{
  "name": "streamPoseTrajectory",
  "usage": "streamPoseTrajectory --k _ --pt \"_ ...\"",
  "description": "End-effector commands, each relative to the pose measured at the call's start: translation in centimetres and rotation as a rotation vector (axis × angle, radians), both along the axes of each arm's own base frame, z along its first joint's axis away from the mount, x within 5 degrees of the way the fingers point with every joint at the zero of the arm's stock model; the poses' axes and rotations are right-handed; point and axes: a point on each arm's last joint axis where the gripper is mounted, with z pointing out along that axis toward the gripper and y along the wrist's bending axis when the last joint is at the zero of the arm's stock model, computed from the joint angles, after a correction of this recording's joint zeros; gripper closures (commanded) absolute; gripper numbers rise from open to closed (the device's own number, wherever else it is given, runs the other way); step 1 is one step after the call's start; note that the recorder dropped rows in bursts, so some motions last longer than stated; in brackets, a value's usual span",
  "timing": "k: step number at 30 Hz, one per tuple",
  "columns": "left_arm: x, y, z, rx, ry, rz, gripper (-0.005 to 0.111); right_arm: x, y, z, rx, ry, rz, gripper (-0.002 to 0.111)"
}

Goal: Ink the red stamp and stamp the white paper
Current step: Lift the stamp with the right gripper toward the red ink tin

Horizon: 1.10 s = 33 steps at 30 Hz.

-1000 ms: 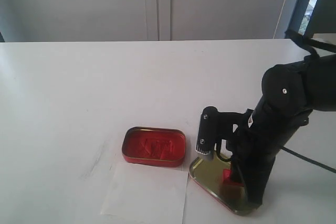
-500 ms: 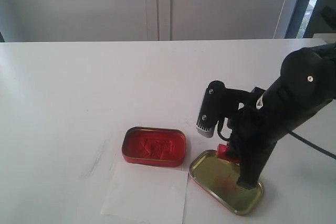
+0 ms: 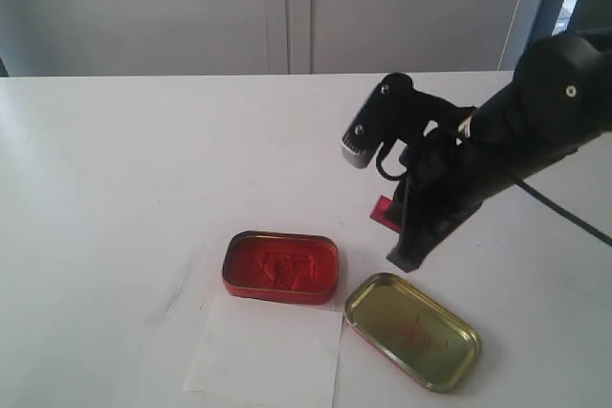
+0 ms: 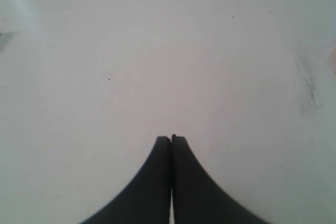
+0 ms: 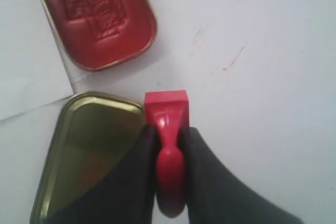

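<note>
Small red plastic stamp [image 3: 384, 211] [image 5: 167, 109], square block base and short round knob, clamped in the right black pincer [image 5: 169, 132]. Black fingers [image 5: 137, 156] pressed to either side of the knob's neck, square base poking out past the tips. Held tilted, up off the white table [image 3: 143, 160]. In the exterior view, at about two o'clock from the red rounded-rectangle ink tin [image 3: 281, 267] [image 5: 94, 19] and near twelve o'clock from the gold rounded-rectangle metal lid [image 3: 411, 330] [image 5: 89, 156]. Touching neither tin nor lid. In the right wrist view, base seen over bare tabletop just beside the lid's rim.

Ink tin open and lying flat, red pad marked with squarish imprints. At four o'clock from it, close by but apart: the lid, hollow side up, a faint red smear inside. At six o'clock from the tin: thin rectangular white paper sheet [image 3: 266, 351] [image 5: 26, 87], flat on the table, far edge right against the tin's near side, one corner just beside the lid. Whether tucked under the tin, impossible to tell. A few thin red ink scratches on the table near the stamp, visible in the right wrist view.

Left pincer [image 4: 171, 139] closed on nothing, tips pressed together, above bare white tabletop with faint grey scuffs.
</note>
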Motion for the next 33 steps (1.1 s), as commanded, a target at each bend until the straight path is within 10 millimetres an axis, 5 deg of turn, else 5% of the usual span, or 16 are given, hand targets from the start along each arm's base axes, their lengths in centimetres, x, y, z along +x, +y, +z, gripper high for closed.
streamPoseTrajectory --k 1,18,26,33 --pt "0.0 0.0 -0.1 -0.005 -0.004 0.003 0.107 1.2 0.8 0.9 0.022 0.049 -0.051 0.108" --pt "0.0 0.0 -0.1 -0.005 -0.004 0.003 0.107 6.5 4.0 1.3 0.008 0.234 -0.135 0.108" --pt "0.0 0.0 -0.1 -0.005 -0.004 0.003 0.107 7.5 5.3 0.6 0.003 0.261 -0.118 0.108" --pt "0.0 0.0 -0.1 -0.005 -0.004 0.003 0.107 7.6 8.4 0.0 -0.005 0.256 -0.05 0.108"
